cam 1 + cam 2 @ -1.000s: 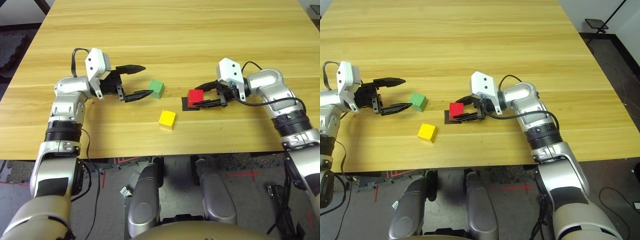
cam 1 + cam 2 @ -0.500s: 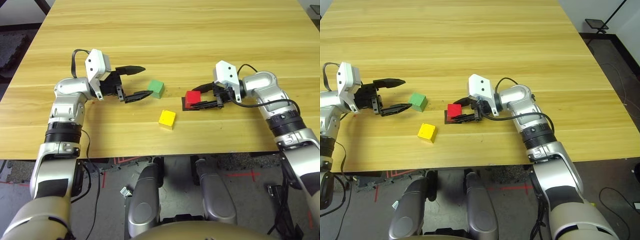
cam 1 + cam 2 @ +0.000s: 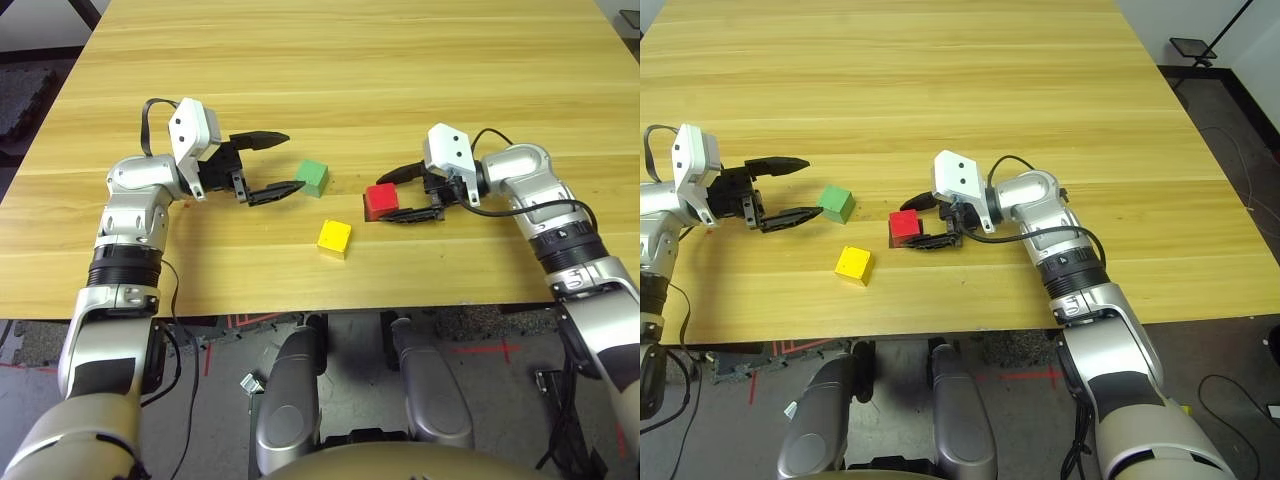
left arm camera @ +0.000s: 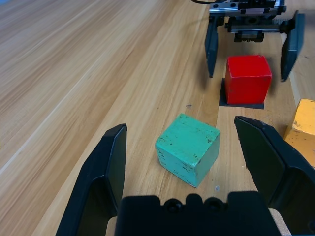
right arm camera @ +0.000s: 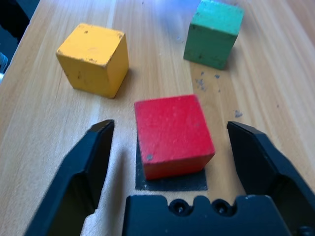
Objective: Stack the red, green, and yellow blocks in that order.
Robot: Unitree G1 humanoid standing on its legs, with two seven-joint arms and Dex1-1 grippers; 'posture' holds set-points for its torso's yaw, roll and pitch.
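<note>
We keep both grippers, left (image 4: 180, 130) and right (image 5: 171, 125), open. We withdraw the right straight back, leaving the red block (image 5: 172, 130) undisturbed on the black patch (image 5: 172, 184).

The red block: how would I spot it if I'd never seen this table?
On the wooden table, look between the two robot hands, toward the robot's right one. Between that hand's open fingers sits a small red block on a flat black patch. The green block and yellow block match its shape, but neither is red or on the patch.
</note>
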